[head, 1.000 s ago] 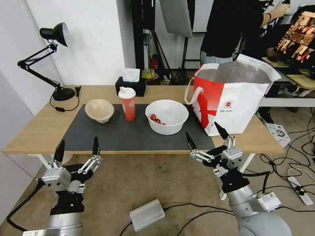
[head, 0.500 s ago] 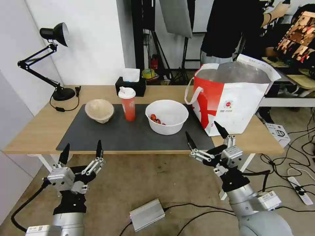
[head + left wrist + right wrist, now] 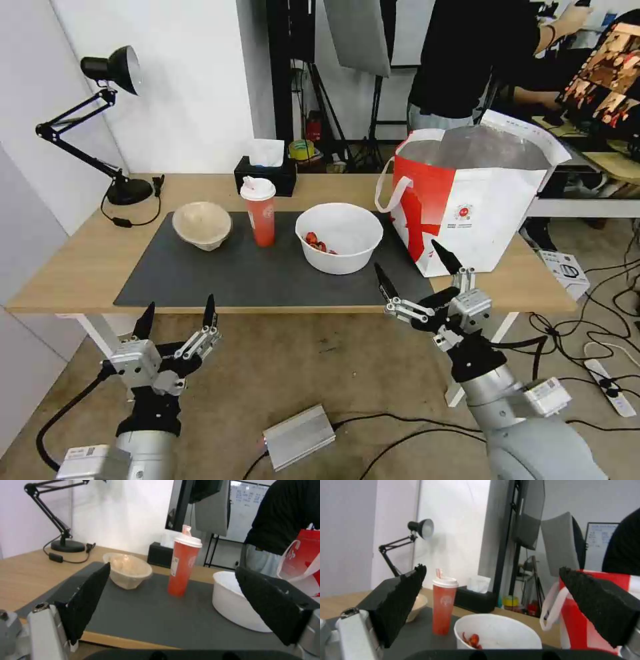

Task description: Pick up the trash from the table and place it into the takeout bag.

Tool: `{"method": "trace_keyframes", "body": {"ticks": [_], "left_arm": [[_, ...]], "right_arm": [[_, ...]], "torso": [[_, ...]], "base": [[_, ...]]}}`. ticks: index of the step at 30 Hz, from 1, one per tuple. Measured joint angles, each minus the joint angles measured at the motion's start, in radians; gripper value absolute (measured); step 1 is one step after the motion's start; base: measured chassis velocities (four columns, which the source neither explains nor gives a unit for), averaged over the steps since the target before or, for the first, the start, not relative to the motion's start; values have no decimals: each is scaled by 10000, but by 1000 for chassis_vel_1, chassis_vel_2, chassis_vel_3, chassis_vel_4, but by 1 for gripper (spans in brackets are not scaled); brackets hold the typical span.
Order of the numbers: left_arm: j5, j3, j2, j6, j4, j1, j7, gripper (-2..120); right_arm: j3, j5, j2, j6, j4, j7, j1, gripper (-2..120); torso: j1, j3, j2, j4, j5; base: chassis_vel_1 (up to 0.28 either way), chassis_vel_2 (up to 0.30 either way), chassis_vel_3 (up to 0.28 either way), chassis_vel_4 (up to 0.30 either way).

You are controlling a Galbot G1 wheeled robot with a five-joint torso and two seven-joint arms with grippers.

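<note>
The left gripper [image 3: 178, 312] has sunk lower and drifted inward in front of the long light-wood counter [image 3: 80, 260], jaws wide and empty, while the right gripper [image 3: 413, 268], jaws equally wide, creeps toward the large white round bowl [image 3: 339, 237]. That bowl, the red paper cup with white lid [image 3: 259, 211] and the beige pulp bowl [image 3: 202, 225] sit untouched on the mat beside the boxy white-and-red takeout bag [image 3: 467, 207], so the right arm looks likeliest to start.

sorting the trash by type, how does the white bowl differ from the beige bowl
The white bowl is larger and stands upright, while the beige pulp bowl is smaller and tilted. The white bowl holds red scraps; something pale and crumpled is visible in the beige pulp bowl. The white bowl sits nearer the takeout bag, the beige pulp bowl beyond the red cup. Both rest on the dark mat, untouched.
</note>
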Motion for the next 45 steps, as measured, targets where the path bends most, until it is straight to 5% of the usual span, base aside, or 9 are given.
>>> {"method": "trace_keyframes", "body": {"ticks": [15,23,45], "left_arm": [[-128,-44,2,235,0,-25,64,100],[-130,-45,-42,239,0,-36,65,100],[-114,-53,-16,209,1,0,62,100]], "right_arm": [[-519,2024,-2178,-355,-549,-179,2371,100],[-1917,3704,-3458,-1292,-1238,-374,5231,100],[-5008,5800,-4096,-3677,-2470,-1120,9445,100]], "torso": [[0,0,0,0,0],[1,1,0,1,0],[1,0,0,3,-1]], "base": [[0,0,0,0],[0,0,0,0],[0,0,0,0]]}}
